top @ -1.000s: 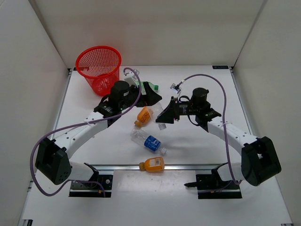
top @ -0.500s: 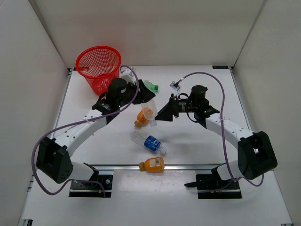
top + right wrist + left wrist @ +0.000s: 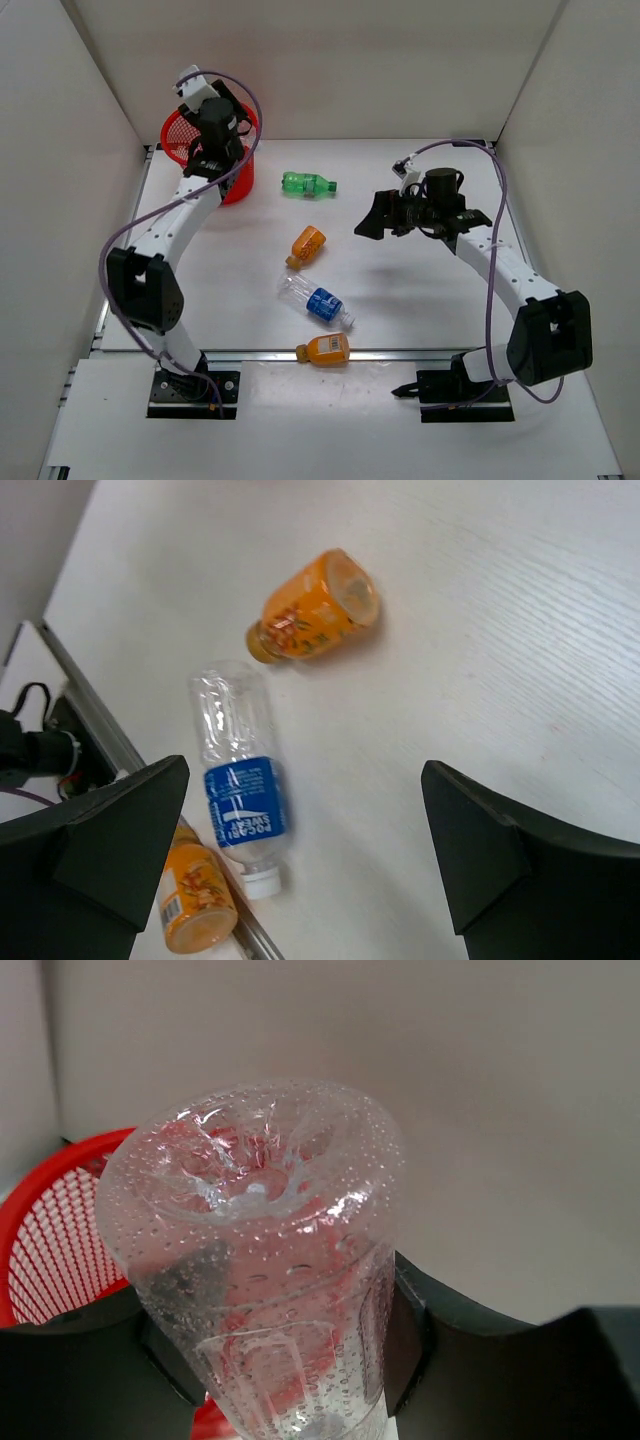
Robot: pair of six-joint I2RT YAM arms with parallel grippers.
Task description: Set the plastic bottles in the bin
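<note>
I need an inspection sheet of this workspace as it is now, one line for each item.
Surface: white table.
Job's things: red bin far left; green bottle, orange bottle, blue-labelled bottle lying mid-table; second orange bottle by the near rail.
Clutter: nothing seen.
Grippers: left gripper shut on clear bottle over bin; right gripper open, empty.
Cables: two purple cables, in loose loops.
Surroundings: white walls.
</note>
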